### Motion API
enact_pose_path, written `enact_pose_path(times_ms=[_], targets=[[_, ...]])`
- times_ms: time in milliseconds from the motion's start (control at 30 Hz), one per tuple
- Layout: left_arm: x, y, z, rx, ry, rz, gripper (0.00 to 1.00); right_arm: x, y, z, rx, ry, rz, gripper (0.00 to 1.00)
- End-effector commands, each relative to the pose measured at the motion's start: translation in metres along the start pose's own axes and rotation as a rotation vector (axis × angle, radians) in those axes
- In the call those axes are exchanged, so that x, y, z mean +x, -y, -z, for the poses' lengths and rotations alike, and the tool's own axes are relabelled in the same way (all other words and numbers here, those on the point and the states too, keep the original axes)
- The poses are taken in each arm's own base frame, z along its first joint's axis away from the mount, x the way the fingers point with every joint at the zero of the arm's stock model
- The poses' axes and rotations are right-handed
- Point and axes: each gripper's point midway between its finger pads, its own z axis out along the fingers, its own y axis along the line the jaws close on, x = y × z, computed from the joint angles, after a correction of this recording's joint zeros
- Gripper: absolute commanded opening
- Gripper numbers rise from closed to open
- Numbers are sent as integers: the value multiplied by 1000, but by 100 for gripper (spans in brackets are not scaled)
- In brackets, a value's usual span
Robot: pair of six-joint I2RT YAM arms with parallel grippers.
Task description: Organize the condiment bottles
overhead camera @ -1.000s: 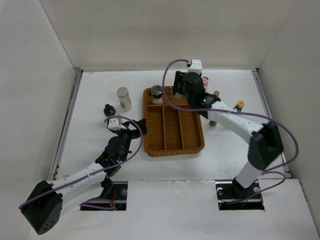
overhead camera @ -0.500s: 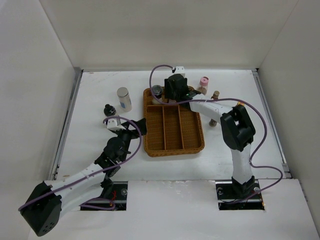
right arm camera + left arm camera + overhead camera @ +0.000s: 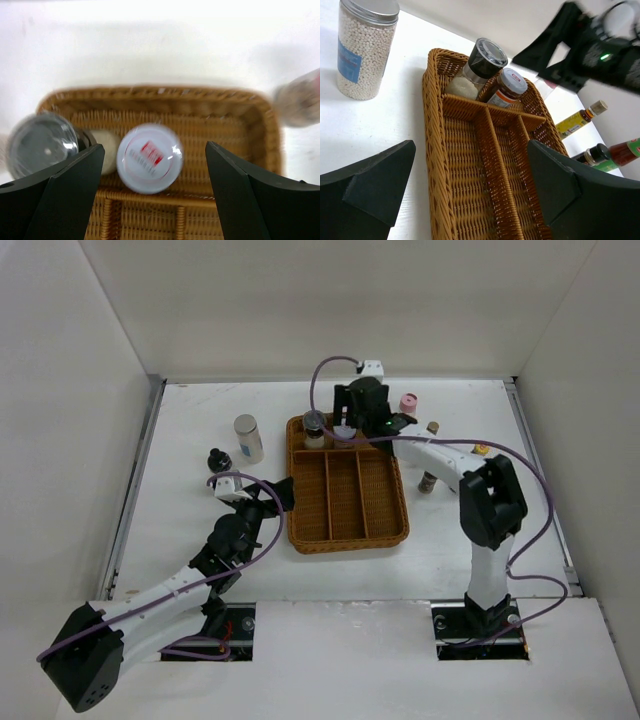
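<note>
The brown wicker tray (image 3: 345,525) lies mid-table. In its far compartment stand a black-capped grinder (image 3: 314,424) and a jar with a white and red lid (image 3: 343,432). Both also show in the left wrist view, grinder (image 3: 484,59) and jar (image 3: 506,86). My right gripper (image 3: 352,412) hovers above that jar (image 3: 150,158), open (image 3: 155,150), fingers clear of it. My left gripper (image 3: 274,496) is open and empty at the tray's left rim (image 3: 470,150). A grey-capped white cylinder (image 3: 247,438), a black-capped bottle (image 3: 217,459), a pink-capped bottle (image 3: 408,402) and a yellow-capped bottle (image 3: 480,450) stand outside the tray.
Two more small brown bottles (image 3: 432,428) (image 3: 428,481) stand right of the tray. The tray's three long near compartments (image 3: 470,180) hold nothing. White walls enclose the table on the left, far and right sides.
My right gripper moved left over the tray's far compartment, and the white-and-red-lid jar now stands there free of the fingers. My left arm has not moved.
</note>
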Motion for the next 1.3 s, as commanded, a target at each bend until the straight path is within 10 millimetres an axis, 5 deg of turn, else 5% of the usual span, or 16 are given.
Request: enact_pose_path(times_ms=[0, 167, 400, 933, 1267], targets=[[-11, 8, -1, 32, 40, 37, 96, -99, 40, 31, 32, 198, -81, 88], [-11, 8, -1, 32, 40, 38, 96, -104, 126, 19, 246, 127, -44, 86], [-8, 7, -2, 28, 30, 35, 96, -88, 177, 7, 345, -10, 17, 86], [-2, 7, -5, 24, 13, 34, 96, -55, 179, -39, 261, -126, 36, 87], [2, 6, -7, 24, 4, 32, 96, -44, 180, -61, 258, -136, 29, 71]])
